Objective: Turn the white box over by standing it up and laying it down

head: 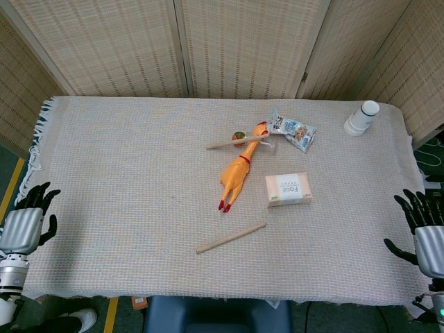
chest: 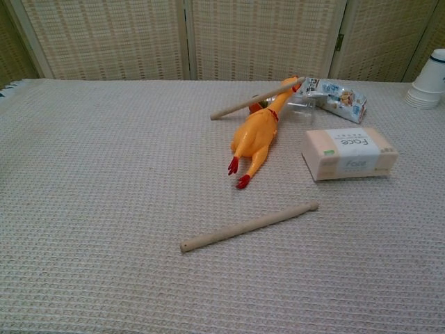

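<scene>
The white box [head: 288, 189] [chest: 349, 152] lies flat on the cloth-covered table, printed face up, just right of the rubber chicken. No hand touches it. My right hand [head: 424, 234] hangs off the table's right edge with fingers spread and nothing in it. My left hand [head: 25, 223] sits off the left edge, fingers apart and empty. Neither hand shows in the chest view.
A yellow rubber chicken [head: 239, 173] [chest: 258, 135] lies left of the box. One wooden stick [head: 230, 238] [chest: 247, 227] lies near the front, another [head: 236, 142] across the chicken's neck. A snack packet [head: 294, 130] and stacked white cups [head: 361, 118] sit at the back right.
</scene>
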You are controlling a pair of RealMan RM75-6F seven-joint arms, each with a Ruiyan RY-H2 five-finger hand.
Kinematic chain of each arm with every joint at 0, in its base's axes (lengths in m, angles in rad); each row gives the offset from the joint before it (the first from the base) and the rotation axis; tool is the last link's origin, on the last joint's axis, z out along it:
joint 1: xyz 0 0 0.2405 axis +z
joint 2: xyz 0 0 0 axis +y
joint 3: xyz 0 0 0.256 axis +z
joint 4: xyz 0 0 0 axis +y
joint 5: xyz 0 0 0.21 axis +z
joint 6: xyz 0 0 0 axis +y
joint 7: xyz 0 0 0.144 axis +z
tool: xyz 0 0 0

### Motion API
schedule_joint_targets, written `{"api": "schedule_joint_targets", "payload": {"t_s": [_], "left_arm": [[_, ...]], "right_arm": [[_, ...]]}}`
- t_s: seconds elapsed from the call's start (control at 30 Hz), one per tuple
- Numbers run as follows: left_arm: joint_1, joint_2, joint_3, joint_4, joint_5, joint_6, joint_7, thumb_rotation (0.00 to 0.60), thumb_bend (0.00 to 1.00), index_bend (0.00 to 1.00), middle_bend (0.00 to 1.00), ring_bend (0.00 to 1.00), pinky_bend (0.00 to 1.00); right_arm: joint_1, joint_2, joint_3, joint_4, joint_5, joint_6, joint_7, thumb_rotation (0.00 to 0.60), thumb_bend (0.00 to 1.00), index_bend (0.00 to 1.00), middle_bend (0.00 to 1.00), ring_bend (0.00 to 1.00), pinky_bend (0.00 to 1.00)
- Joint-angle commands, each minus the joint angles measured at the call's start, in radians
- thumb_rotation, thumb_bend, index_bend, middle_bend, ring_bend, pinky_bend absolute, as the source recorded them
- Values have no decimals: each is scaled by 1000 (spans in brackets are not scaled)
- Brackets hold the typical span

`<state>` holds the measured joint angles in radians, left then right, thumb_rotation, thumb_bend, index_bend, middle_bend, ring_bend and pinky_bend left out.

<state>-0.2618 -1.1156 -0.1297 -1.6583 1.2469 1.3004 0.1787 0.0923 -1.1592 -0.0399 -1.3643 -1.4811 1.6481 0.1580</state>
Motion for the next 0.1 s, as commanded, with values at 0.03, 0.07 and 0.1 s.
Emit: {"api": "schedule_joint_targets", "payload": {"t_s": [0.03, 0.07, 0.1], "left_arm": [[-1, -3, 0, 2, -4, -2, 6, 600, 627, 167, 0, 0, 200], [-3, -6, 0, 4, -6, -4, 9, 600, 627, 167, 0, 0, 200], [-4, -7, 0, 5, -7, -5, 11, 600, 627, 167, 0, 0, 200]], "right_arm": [[-78, 34, -10, 136, 99, -113, 154, 600, 141, 136, 55, 18, 0], [-80, 44, -6, 136, 107, -127, 159, 600, 142, 140, 55, 16, 0], [-83, 48, 3, 135, 113, -126, 162, 600, 144, 140, 55, 12, 0]]}}
